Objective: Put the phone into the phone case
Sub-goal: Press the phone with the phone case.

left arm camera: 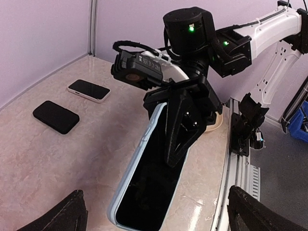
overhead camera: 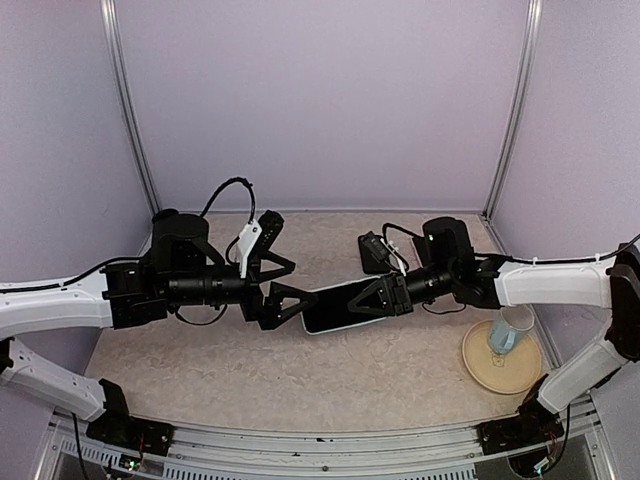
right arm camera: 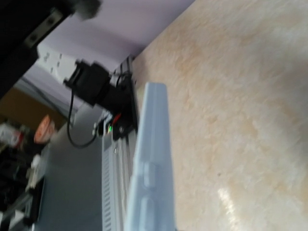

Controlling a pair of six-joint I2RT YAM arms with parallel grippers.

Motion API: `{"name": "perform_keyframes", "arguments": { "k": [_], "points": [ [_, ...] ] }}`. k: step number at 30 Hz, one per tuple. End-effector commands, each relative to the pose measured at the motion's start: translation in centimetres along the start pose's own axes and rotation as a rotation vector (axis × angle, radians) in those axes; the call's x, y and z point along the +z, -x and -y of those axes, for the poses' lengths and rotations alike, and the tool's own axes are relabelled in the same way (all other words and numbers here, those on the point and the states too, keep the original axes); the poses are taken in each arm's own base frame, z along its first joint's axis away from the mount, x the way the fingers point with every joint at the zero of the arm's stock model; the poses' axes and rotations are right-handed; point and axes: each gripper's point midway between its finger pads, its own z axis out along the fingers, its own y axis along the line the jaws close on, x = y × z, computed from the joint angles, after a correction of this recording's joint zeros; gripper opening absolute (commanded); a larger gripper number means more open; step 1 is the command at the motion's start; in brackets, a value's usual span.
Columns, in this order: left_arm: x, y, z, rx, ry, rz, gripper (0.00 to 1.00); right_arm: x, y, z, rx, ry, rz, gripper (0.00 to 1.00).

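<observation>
Lavender walls close around a beige marbled table. From above, the left claw stands wide open at mid-table, holding nothing, its tips pointing at the left end of a phone. The right claw is clamped shut on the phone's other end and holds it between the two arms. Off to the right a clear cup stands on a tan plate. Through the left wrist camera the phone's dark face sits inside a pale blue case, tilted, its lower end held well above the table. The right claw's black fingers pinch the upper end. Well apart to the left lie a flat black slab and a second phone with a white rim. The right wrist camera is blurred: only the case's pale blue edge shows, running up the frame over the table.
</observation>
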Motion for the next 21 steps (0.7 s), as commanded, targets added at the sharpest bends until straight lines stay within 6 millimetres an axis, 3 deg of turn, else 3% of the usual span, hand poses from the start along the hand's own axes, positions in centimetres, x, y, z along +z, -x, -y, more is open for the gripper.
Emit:
{"name": "perform_keyframes", "arguments": {
  "k": [1, 6, 17, 21],
  "points": [
    [0.3, -1.3, 0.8, 0.021, -0.046, -0.062, 0.99, 0.3, 0.5, -4.0, -0.170, 0.101, -0.023, 0.00],
    [0.5, -1.8, 1.4, 0.018, -0.085, -0.082, 0.99, 0.3, 0.0, -5.6, -0.239, 0.122, -0.034, 0.00],
    [1.0, -2.5, 1.5, -0.011, -0.099, -0.107, 0.99, -0.2, -0.1, -6.9, -0.288, 0.149, -0.003, 0.00],
    [1.0, -2.8, 2.4, -0.033, -0.154, -0.104, 0.97, -0.8, 0.2, -7.7, -0.330, 0.152, 0.026, 0.00]
  ]
}}
